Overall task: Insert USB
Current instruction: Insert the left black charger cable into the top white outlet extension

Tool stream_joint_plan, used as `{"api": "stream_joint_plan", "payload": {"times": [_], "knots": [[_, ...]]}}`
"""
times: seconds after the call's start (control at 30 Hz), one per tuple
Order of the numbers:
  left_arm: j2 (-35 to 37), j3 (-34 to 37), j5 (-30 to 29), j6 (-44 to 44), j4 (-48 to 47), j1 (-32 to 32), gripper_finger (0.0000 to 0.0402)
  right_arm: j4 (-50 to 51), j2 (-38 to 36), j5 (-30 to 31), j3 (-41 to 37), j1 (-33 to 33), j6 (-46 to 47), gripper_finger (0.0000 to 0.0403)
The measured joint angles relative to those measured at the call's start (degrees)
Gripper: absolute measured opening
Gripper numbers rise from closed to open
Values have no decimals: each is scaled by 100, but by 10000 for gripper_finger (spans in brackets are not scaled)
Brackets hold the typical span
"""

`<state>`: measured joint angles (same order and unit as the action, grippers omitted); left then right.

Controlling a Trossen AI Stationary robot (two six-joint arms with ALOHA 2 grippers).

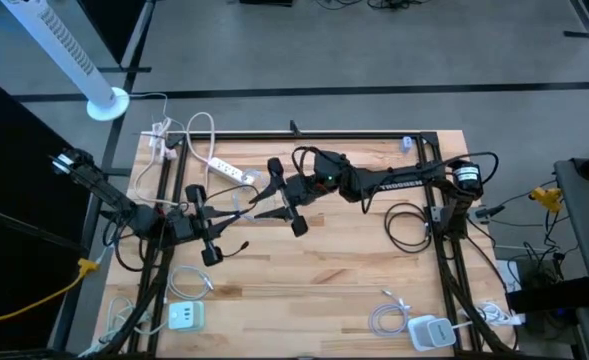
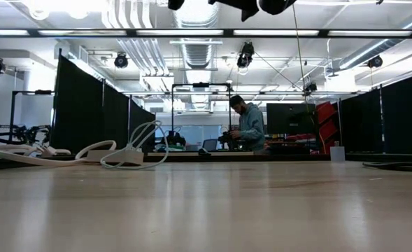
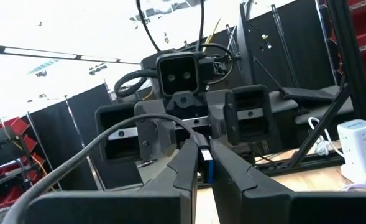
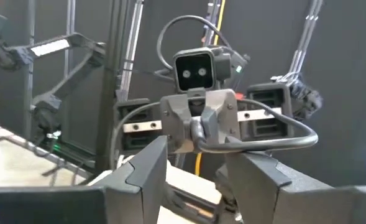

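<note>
The USB plug [image 3: 206, 167], blue at its tip, sits pinched between the two closed fingers of the left hand [image 3: 202, 171], with its grey cable [image 3: 102, 140] running off to the side. Both hands are raised above the middle of the wooden bench [image 1: 314, 265] and face each other. The right hand [image 4: 195, 165] has its two fingers spread apart and holds nothing. On the bench lie one white power strip [image 1: 230, 168], two white charger blocks [image 1: 185, 316] [image 1: 429, 331] near the front edge, and one black coiled cable [image 1: 406, 225].
</note>
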<state>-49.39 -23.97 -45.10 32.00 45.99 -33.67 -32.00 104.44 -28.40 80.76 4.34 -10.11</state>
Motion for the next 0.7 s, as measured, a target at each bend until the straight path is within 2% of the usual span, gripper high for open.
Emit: {"api": "stream_joint_plan", "payload": {"times": [0.17,0.4,0.7], "knots": [[-99,0,1,26,143,0,17,10,0,154,34,-119,-242,131],[-166,0,-33,53,222,2,17,121,0,700,34,-240,-526,120],[-198,0,-33,51,244,9,17,148,31,725,34,-315,-792,119]]}}
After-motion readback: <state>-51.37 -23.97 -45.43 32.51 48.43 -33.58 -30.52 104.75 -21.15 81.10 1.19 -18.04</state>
